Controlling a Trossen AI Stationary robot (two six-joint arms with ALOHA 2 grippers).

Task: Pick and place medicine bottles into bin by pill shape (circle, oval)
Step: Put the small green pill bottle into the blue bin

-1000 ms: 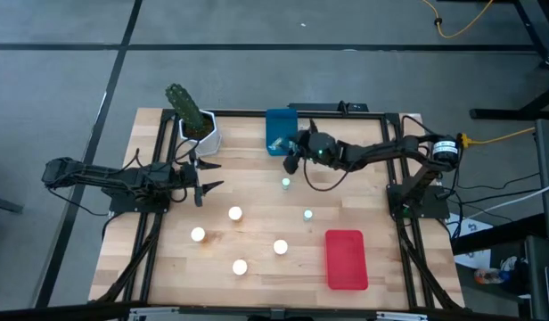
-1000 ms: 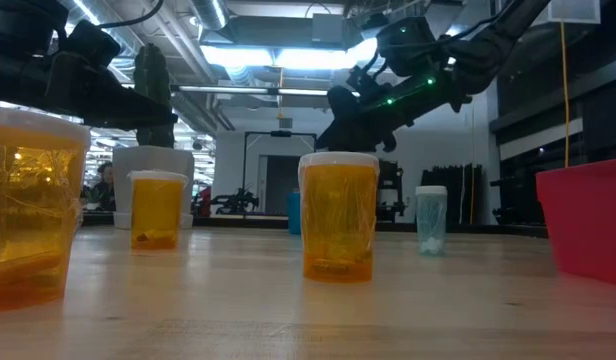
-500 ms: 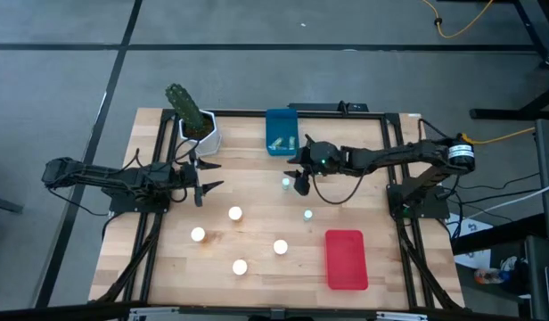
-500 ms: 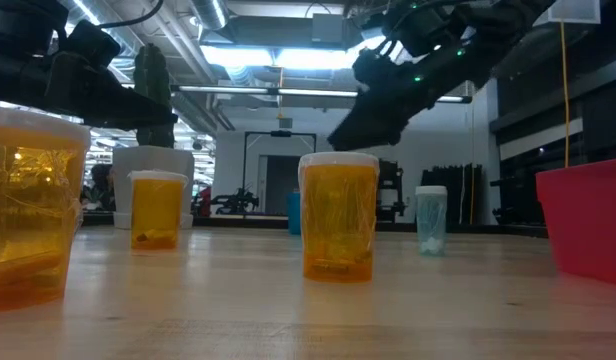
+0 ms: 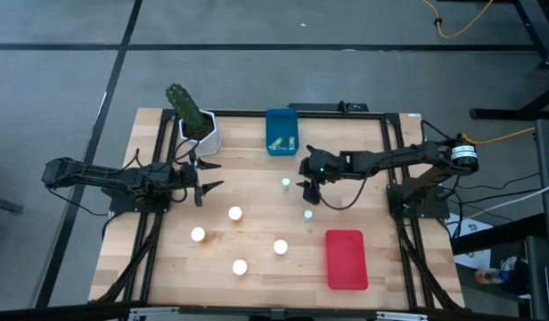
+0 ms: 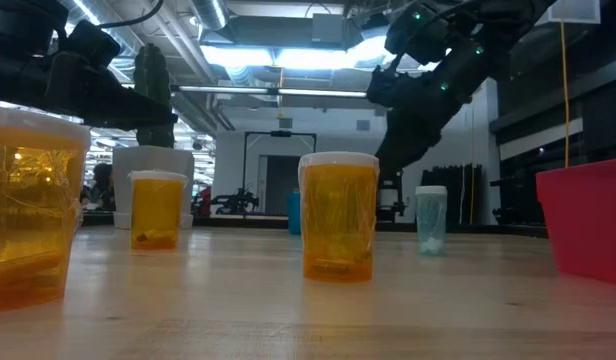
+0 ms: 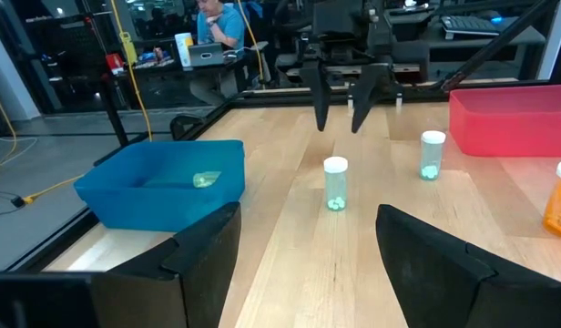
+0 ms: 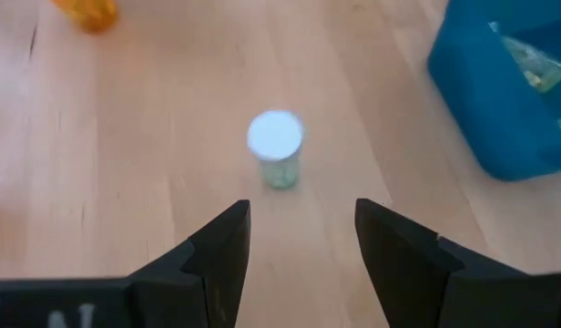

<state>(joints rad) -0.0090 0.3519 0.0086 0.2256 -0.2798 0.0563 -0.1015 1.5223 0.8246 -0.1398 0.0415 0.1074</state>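
Observation:
Two small pale greenish bottles with white caps stand on the wooden table: one (image 5: 285, 184) near the middle, one (image 5: 307, 214) nearer the front. My right gripper (image 5: 308, 196) is open and empty above the table between them, fingers tipped downward. Its wrist view shows the first bottle (image 8: 275, 150) ahead of the open fingers (image 8: 303, 246). Several larger orange bottles with white caps (image 5: 235, 213) (image 5: 198, 234) (image 5: 280, 246) stand toward the front left. My left gripper (image 5: 203, 183) is open and empty at the table's left, level above the wood.
A blue bin (image 5: 281, 132) at the far middle holds pale bottles lying down. A red bin (image 5: 346, 259) stands at the front right. A white pot with a green cactus (image 5: 198, 132) stands at the far left. Bare wood lies between the bottles and the red bin.
My right gripper has gone from beside the blue bin toward the table's near edge and downward, tipping its fingers more steeply down, and now hangs between the two pale bottles. The bottles have stayed in place.

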